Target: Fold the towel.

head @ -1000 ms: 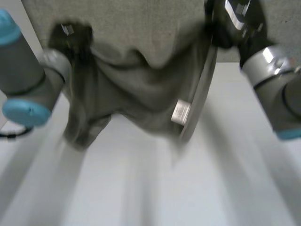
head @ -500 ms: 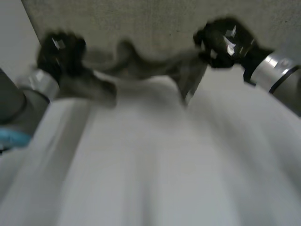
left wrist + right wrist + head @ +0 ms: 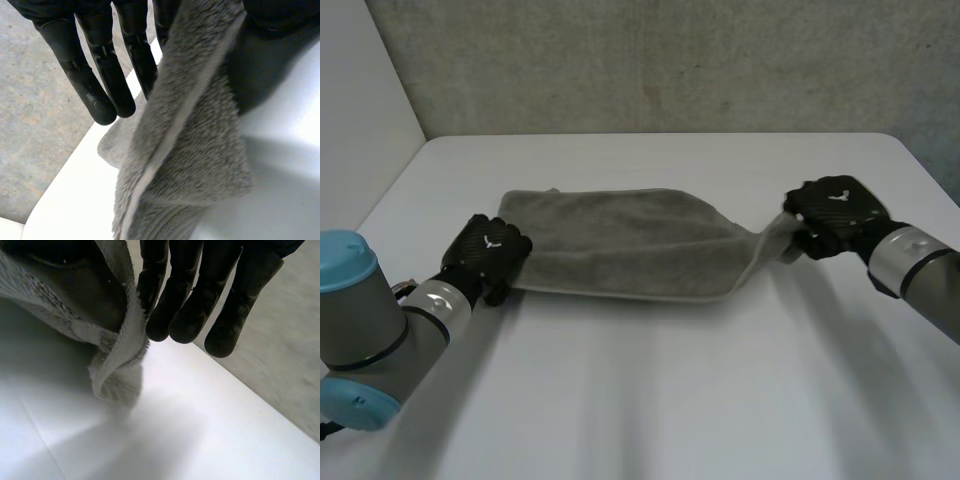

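Nearest in, the left hand (image 3: 490,250) pinches the left end of the towel (image 3: 620,245), thumb against straight fingers. The towel lies stretched across the middle of the white table (image 3: 650,400) and narrows to a bunched right end, where the right hand (image 3: 835,212) pinches it too. A grey wall (image 3: 670,60) stands behind.

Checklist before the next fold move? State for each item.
1. Left hand grips towel: ok, pinched at its left end.
2. Right hand grips towel: ok, pinched at its right end.
3. Towel lies flat: not ok, the right end is bunched into a narrow twist.
4. Towel wholly on table: not ok, the right end is held up off it.
5. Layer edges aligned: cannot tell.
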Robot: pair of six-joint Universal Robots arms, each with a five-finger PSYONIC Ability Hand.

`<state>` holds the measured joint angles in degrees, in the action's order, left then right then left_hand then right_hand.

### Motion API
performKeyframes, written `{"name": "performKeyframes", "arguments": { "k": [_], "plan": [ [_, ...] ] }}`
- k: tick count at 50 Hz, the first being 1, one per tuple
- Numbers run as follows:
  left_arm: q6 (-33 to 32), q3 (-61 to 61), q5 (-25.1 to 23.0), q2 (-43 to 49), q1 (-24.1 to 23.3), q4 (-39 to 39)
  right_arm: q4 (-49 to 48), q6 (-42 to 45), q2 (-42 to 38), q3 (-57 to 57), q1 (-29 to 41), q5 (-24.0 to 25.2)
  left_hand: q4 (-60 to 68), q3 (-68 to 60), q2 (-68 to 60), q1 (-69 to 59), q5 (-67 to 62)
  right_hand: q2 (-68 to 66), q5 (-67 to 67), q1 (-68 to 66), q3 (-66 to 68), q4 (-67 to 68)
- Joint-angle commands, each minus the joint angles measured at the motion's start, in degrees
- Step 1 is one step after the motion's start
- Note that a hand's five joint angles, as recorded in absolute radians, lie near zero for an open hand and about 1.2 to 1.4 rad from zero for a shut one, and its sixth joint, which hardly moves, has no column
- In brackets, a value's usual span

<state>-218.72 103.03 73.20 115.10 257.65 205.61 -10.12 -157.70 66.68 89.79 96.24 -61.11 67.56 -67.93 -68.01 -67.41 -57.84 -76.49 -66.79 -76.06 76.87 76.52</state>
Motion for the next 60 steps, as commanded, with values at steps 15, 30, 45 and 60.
{"name": "performKeyframes", "arguments": {
  "k": [15, 30, 45, 60],
  "plan": [
    [3.7, 1.0, 6.1, 3.1, 0.2, 4.3, -10.7, -11.4, -0.9, 3.9, -7.0, -10.4, -24.4, 24.7, 24.8, 24.2, 24.7, -3.5, -3.2, -3.9, 3.1, 3.5],
    [4.0, 2.4, 5.6, 3.0, 1.5, 3.5, -10.2, -12.2, -3.0, 3.4, -7.6, -12.9, -21.3, 21.7, 21.8, 21.2, 21.6, -3.5, -3.2, -3.9, 3.1, 3.5],
    [10.9, 2.7, 4.1, 2.8, 1.0, 3.4, -5.4, -9.8, -2.5, 2.2, -6.2, -12.4, -2.5, 2.9, 3.0, 2.4, 2.8, 56.3, 56.6, 55.8, -56.7, -56.3],
    [13.8, 2.8, 1.8, 2.3, 0.6, 3.4, -1.4, 11.8, 6.5, 14.2, -6.6, -1.4, -1.0, 1.4, 1.4, 0.8, 1.3, 60.2, 60.5, 59.8, -60.6, -60.2]
  ]
}}
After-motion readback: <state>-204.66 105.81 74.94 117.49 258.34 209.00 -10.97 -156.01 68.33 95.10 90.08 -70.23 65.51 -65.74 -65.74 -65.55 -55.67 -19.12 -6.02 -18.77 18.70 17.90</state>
